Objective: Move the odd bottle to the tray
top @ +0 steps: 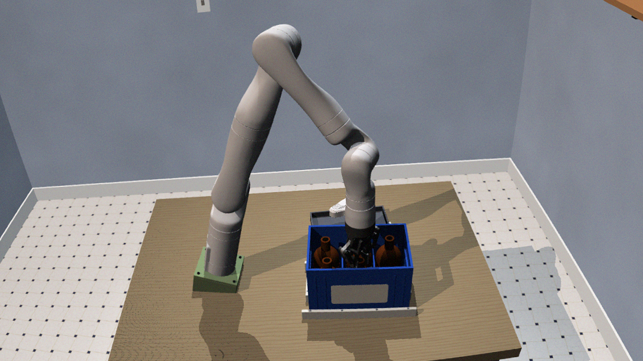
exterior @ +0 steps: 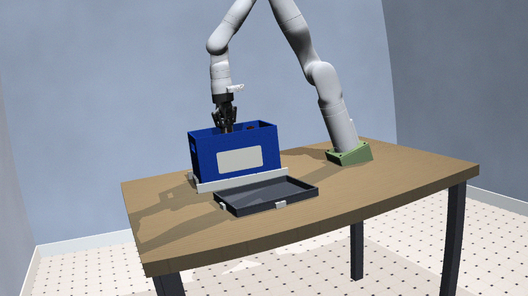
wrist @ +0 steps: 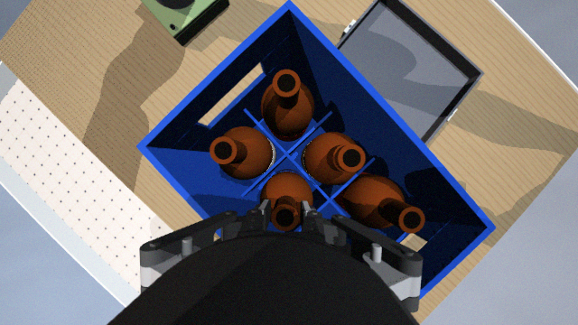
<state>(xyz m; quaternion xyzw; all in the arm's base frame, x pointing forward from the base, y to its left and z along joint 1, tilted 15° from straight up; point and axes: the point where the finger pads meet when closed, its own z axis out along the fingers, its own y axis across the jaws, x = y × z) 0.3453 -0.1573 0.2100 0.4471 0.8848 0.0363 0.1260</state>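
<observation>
brown bottle (top: 361, 263) (exterior: 229, 130) (wrist: 286, 187) in crate (top: 357, 268) (exterior: 232, 142) (wrist: 212, 75), gripper (top: 358, 259) (exterior: 227, 130) (wrist: 285, 208) open around neck (wrist: 285, 208)

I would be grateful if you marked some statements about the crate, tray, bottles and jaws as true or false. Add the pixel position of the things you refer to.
1. Five bottles (top: 388, 255) (exterior: 250, 127) (wrist: 289, 117) stand in the crate (top: 318, 294) (exterior: 203, 160) (wrist: 213, 74). True.
2. A bottle stands on the tray (top: 325, 220) (exterior: 260, 207) (wrist: 397, 86). False: the tray holds no bottle.
3. The jaws are on either side of one bottle's neck. True.
4. The crate lies on its side. False: it stands upright.
5. The tray is orange. False: it is dark grey.
</observation>
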